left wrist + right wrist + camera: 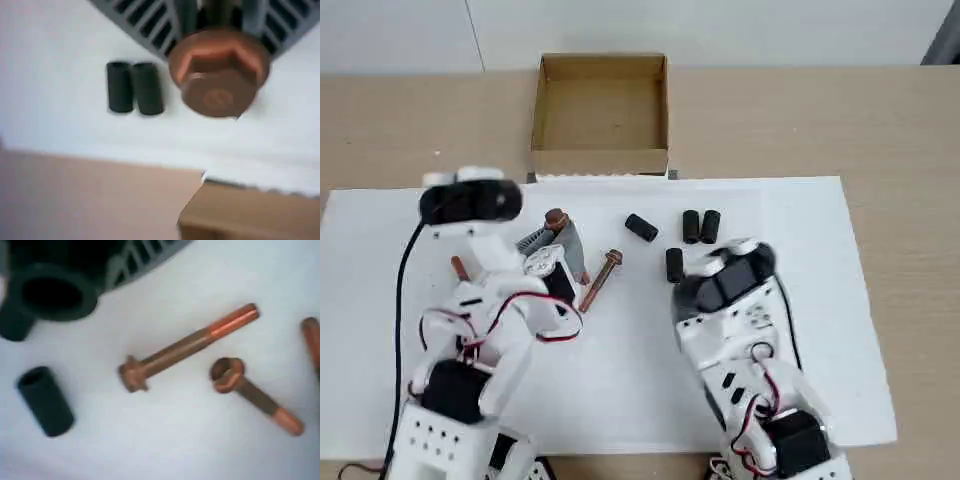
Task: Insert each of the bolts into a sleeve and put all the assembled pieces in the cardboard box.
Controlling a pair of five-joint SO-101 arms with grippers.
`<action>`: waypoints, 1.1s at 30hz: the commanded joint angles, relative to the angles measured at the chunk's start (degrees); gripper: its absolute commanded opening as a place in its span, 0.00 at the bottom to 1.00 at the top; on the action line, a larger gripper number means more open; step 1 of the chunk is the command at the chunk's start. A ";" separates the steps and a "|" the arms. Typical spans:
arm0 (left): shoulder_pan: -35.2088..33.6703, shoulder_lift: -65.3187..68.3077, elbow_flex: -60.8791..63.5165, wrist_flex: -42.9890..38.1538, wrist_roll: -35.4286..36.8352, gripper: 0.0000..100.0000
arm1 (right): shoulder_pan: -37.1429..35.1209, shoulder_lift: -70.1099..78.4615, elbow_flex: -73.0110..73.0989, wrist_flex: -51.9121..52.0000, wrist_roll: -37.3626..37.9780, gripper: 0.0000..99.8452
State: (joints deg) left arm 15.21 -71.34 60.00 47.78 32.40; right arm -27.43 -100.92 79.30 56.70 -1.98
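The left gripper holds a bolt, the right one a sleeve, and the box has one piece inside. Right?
Not quite: the high view shows the box empty. The left gripper does hold a bolt, the right gripper a sleeve.

High view looks down; both close wrist views share its sleeves [700, 226].

Left pincer [558, 226] holds a bolt [217, 75], right pincer [676, 268] a sleeve [50, 292] (both closed).

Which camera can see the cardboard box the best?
The high view: the whole cardboard box shows from above, open and empty. The left wrist view catches just one corner of it.
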 commanded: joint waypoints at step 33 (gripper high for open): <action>11.60 -23.03 12.70 -8.26 6.95 0.00 | -13.85 -2.95 -0.26 -7.78 3.25 0.00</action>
State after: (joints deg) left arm 26.46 -93.49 72.57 41.27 38.99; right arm -40.79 -103.21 82.46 50.55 0.48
